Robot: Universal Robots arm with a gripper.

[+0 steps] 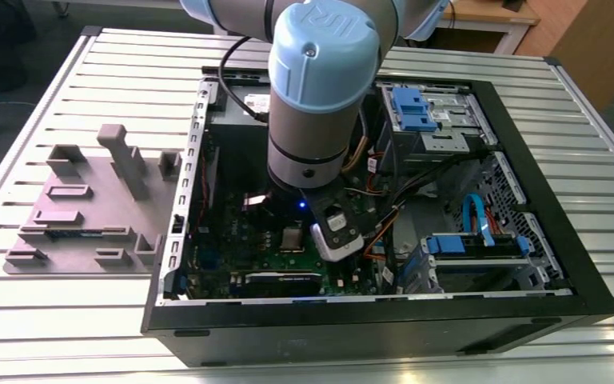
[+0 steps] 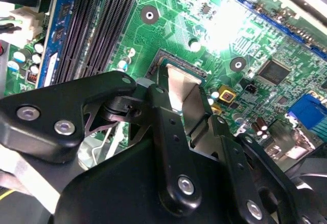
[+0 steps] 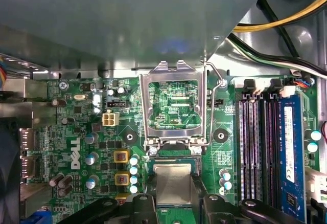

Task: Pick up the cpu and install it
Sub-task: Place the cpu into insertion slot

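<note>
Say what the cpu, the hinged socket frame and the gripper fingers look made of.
The cpu: pale silvery metal top, dull sheen. The hinged socket frame: bare bright sheet metal, likely steel, with glinting stamped edges. The gripper fingers: matte black with silver screw heads; plastic or coated metal, the look leaves it open.

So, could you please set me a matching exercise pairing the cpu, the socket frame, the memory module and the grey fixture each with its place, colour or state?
Things:
1. cpu
2. socket frame
3. memory module
4. grey fixture

Descriptions:
A. swung open
B. on the slatted table, outside the computer case
C. between the fingers of the end effector
D. blue

Pairs: 1-C, 2-A, 3-D, 4-B.
</note>
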